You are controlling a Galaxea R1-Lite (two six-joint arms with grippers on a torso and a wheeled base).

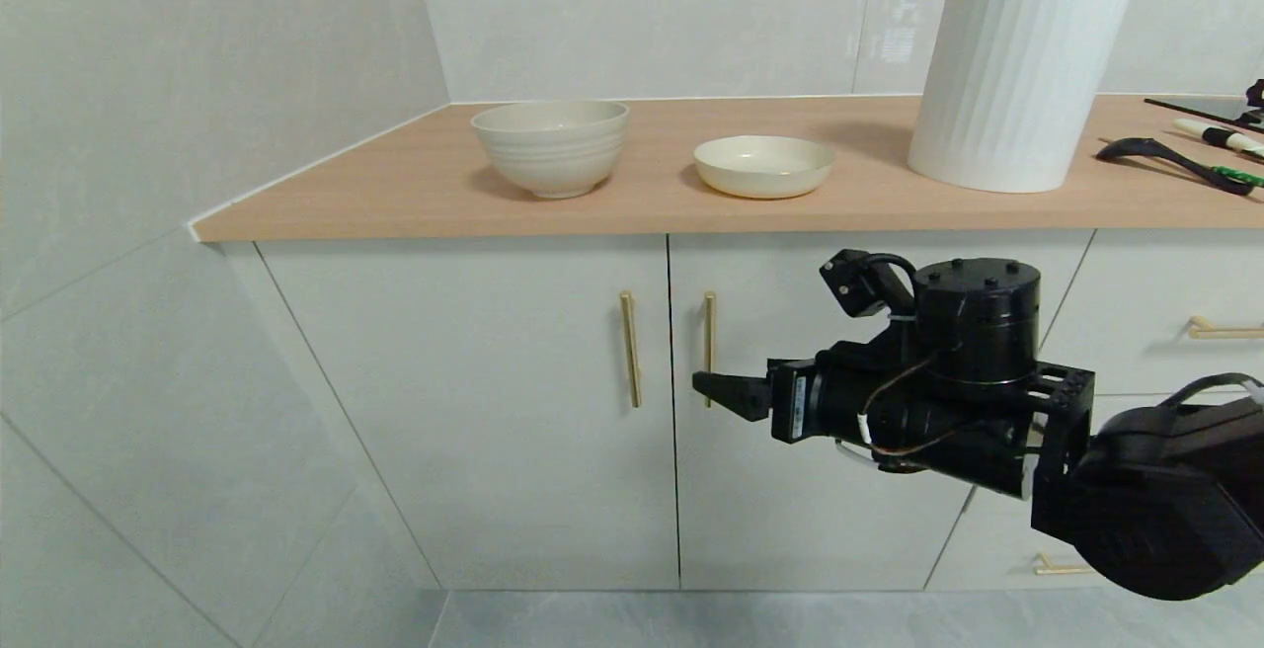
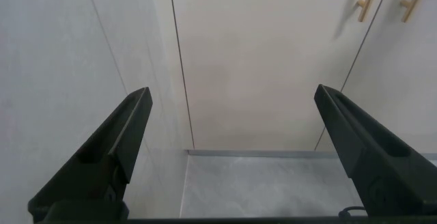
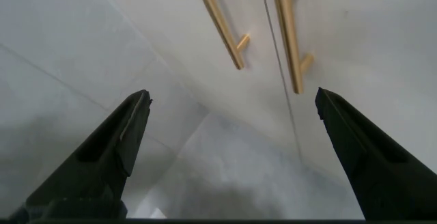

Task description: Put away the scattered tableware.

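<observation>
Here, right gripper (image 1: 719, 391), jaws wide apart and empty, close before two gold door handles (image 1: 709, 337); left gripper (image 2: 232, 142), equally spread, faces the cabinet (image 2: 259, 60). Above, on the countertop (image 1: 395, 196): bowl (image 1: 551, 146) beside shallow dish (image 1: 763, 165), not touching.

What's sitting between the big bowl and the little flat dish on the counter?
Nothing. In the head view, only bare wooden countertop lies between the bowl and the shallow dish; they stand apart, side by side.

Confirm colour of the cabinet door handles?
Brass-gold handles, clearest in the right wrist view.
</observation>
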